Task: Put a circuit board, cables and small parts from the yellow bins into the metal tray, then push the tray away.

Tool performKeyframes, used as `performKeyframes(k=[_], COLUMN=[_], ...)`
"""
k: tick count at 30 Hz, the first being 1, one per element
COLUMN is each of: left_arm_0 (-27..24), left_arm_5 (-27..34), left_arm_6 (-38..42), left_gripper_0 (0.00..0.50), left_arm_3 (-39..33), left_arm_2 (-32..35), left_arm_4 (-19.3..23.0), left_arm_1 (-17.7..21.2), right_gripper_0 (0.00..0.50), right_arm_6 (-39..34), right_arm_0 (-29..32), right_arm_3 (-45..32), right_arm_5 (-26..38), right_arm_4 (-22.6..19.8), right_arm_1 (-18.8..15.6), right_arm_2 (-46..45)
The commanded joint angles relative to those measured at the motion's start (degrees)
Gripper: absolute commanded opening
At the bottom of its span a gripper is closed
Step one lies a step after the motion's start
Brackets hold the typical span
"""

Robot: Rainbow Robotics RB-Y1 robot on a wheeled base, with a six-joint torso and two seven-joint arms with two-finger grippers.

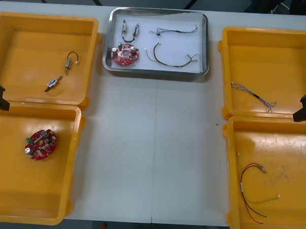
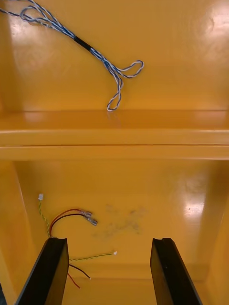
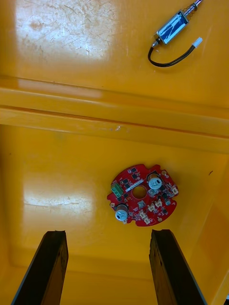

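- Your tray [image 1: 155, 72] sits at the far middle of the table [image 1: 151, 145], already loaded, long side lying crosswise.
- Left gripper [image 3: 109, 233] and right gripper [image 2: 109, 239] gape wide, empty — each about equally far from it.

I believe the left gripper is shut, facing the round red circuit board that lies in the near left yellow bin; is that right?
Not quite: the left gripper is open, fingers apart, as the left wrist view shows. It does face the round red circuit board lying in the near left yellow bin.
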Motion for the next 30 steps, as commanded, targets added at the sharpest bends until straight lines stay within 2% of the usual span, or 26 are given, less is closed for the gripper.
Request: performKeyframes(k=[1, 11, 25, 30], left_arm_0=[0.52, 0.52, 0.52, 0.52], left_arm_5=[-0.46, -0.46, -0.46, -0.46], left_arm_6=[-2.91, -2.91, -2.91, -2.91], left_gripper_0=[0.5, 0.5, 0.5, 0.5], left_arm_3=[-0.1, -0.1, -0.1, -0.1], left_arm_2=[1.1, 1.1, 1.1, 1.1], left_arm_4=[0.23, 0.23, 0.23, 0.23], left_arm_1=[2.71, 2.71, 2.71, 2.71], right_gripper_0=[0.5, 0.5, 0.5, 0.5], right_arm_6=[-1.53, -1.35, -0.56, -0.56], right_arm_0=[2.56, 3.71, 3.71, 3.71], right_arm_3=[-1.45, -1.45, -2.42, -2.42], right_arm_5=[-1.78, -2.83, -2.83, -2.83], right_arm_4=[1.81, 5.23, 4.53, 4.62], right_arm_1=[-2.23, 0.32, 3.31, 3.31], right_arm_2=[-1.62, -1.62, -1.54, -1.54])
